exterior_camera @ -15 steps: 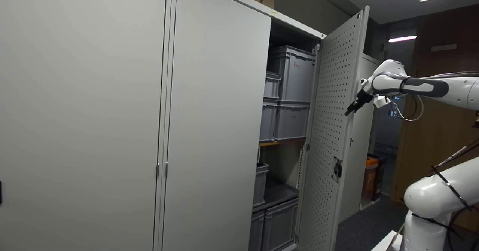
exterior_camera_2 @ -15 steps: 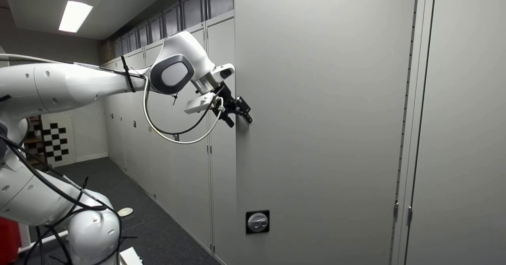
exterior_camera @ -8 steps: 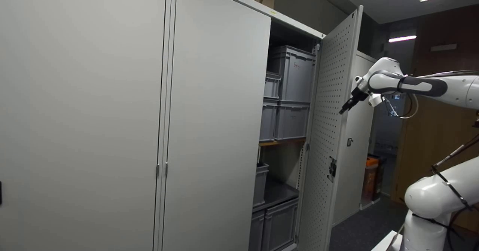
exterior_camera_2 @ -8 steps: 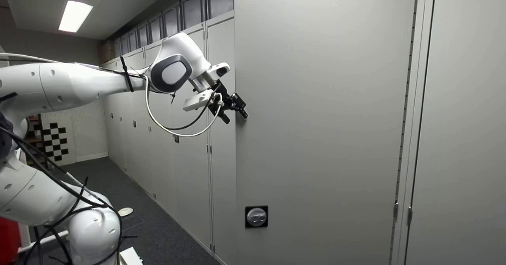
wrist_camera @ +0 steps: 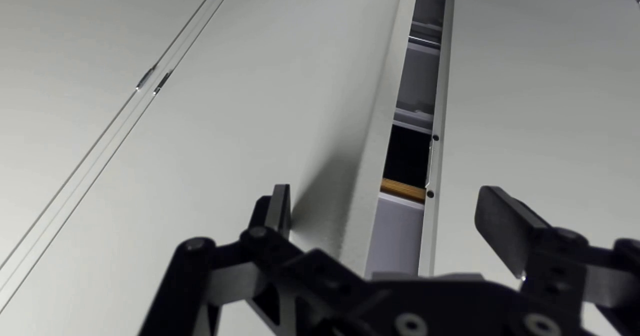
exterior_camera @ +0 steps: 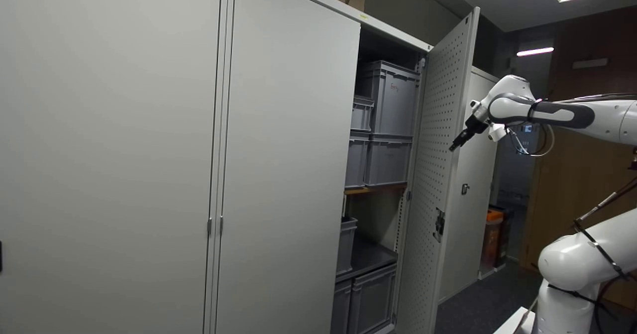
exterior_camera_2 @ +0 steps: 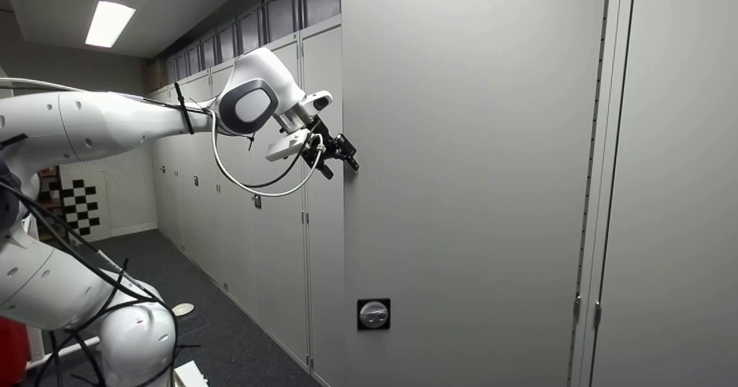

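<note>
Across an exterior view, a tall, flat, light-grey metal cabinet door (exterior_camera: 109, 150) is standing shut at far left, and a matching closed panel (exterior_camera: 288, 165) is standing just right of it. Past that panel's edge, grey rectangular plastic crates (exterior_camera: 391, 160) are sitting stacked in the cabinet opening, some of them on an orange-brown shelf (exterior_camera: 376, 190). At the opening's right side, a light-grey metal door with a perforated inner face (exterior_camera: 443, 105) is hanging partly open, angled outward. The black two-fingered gripper (wrist_camera: 383, 190) is hovering at this door's free edge, its fingers standing wide apart. In the wrist view, the left-hand finger (wrist_camera: 280, 208) is sitting close by the door's smooth outer face, touching or not I cannot tell; the right-hand finger (wrist_camera: 505, 221) is showing beyond the edge, in front of the closed panel. Farther right, an orange container (exterior_camera: 492, 217) is standing on the floor, and the white jointed robot arm (exterior_camera: 562, 115) is reaching in from the right.
</note>
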Motion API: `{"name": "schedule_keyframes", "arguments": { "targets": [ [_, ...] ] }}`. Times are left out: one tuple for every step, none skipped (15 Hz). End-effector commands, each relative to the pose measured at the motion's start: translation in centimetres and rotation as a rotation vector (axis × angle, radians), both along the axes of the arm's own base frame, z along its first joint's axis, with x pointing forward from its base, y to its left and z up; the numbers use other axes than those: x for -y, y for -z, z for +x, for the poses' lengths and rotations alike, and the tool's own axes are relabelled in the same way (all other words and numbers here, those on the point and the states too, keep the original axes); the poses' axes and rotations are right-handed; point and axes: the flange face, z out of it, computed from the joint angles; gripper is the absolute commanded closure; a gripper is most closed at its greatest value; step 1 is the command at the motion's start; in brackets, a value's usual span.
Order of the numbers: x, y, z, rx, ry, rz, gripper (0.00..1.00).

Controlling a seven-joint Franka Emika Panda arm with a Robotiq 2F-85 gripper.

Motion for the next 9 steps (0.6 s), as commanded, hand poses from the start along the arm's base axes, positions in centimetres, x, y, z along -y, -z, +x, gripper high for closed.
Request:
{"name": "schedule_keyframes", "arguments": {
  "targets": [
    [-0.9, -0.9, 0.9, 0.042, -0.031, 0.008, 0.00],
    [-1.0, -0.9, 1.1, 0.043, -0.034, 0.009, 0.00],
    [-1.2, -1.0, 1.2, 0.044, -0.039, 0.009, 0.00],
    [-1.5, -1.0, 1.4, 0.045, -0.043, 0.008, 0.00],
    [-1.7, -1.1, 1.6, 0.046, -0.047, 0.006, 0.00],
    [-1.9, -1.1, 1.8, 0.047, -0.052, 0.005, 0.00],
    [-2.2, -1.1, 2.0, 0.047, -0.057, 0.003, 0.00],
    [-2.3, -1.1, 2.3, 0.048, -0.062, 0.003, 0.00],
    [-2.6, -1.2, 2.6, 0.048, -0.067, 0.001, 0.00]
  ]
}}
